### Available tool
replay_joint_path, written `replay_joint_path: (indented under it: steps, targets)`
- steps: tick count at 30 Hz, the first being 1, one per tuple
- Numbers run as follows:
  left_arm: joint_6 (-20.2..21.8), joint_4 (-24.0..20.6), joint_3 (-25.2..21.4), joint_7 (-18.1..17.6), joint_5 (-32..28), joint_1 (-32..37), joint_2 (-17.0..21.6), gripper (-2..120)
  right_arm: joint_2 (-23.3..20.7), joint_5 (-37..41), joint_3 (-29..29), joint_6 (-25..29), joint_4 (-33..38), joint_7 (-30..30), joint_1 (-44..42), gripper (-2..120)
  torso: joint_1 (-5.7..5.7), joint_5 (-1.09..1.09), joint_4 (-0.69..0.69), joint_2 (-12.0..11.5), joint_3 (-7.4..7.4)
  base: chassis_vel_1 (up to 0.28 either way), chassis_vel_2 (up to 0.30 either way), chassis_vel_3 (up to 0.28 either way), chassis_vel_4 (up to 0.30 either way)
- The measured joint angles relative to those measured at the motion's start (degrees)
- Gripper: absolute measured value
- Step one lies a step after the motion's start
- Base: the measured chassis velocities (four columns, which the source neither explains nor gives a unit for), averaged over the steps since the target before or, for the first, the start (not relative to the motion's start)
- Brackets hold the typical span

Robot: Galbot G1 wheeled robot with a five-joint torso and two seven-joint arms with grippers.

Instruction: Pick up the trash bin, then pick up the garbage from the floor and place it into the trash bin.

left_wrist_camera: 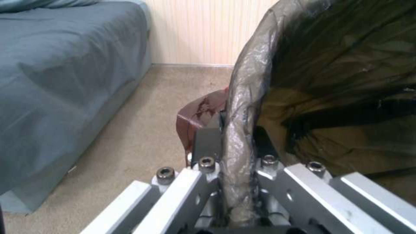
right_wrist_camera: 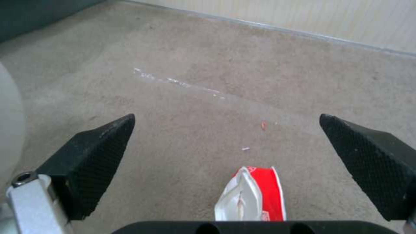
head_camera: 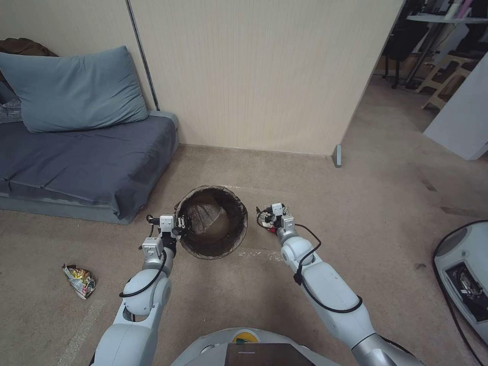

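Note:
The trash bin [head_camera: 213, 243], round with a dark brown liner [left_wrist_camera: 247, 84] over its rim, is held up off the carpet. My left gripper [head_camera: 183, 222] is shut on the bin's rim at its left side. In the left wrist view one finger [left_wrist_camera: 207, 143] sits outside the rim and the other inside, the left gripper [left_wrist_camera: 236, 143] clamping rim and liner. My right gripper [head_camera: 268, 218] hangs low to the right of the bin, open. A red-and-white carton [right_wrist_camera: 255, 195], one piece of garbage, lies on the carpet between its fingers [right_wrist_camera: 99, 152]. A yellow snack wrapper [head_camera: 79, 280] lies far left.
A low grey-blue bed [head_camera: 76, 162] with a pillow [head_camera: 71, 91] stands at the left against the panelled wall [head_camera: 254, 76]. A white machine base with a black cable [head_camera: 465, 274] sits at the right edge. Bare carpet runs right toward a doorway [head_camera: 406, 117].

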Motion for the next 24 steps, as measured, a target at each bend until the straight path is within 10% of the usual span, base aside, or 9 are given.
replay_joint_path:
  steps: [24]
  targets:
    - [-0.59,1.15,0.99,0.00,2.45,-1.17,-0.53,2,1.79,-4.55,0.82,3.23,-5.30,0.24,0.75,100,0.00,0.00,0.00,0.00,0.00,0.000,0.000,0.000,0.000]
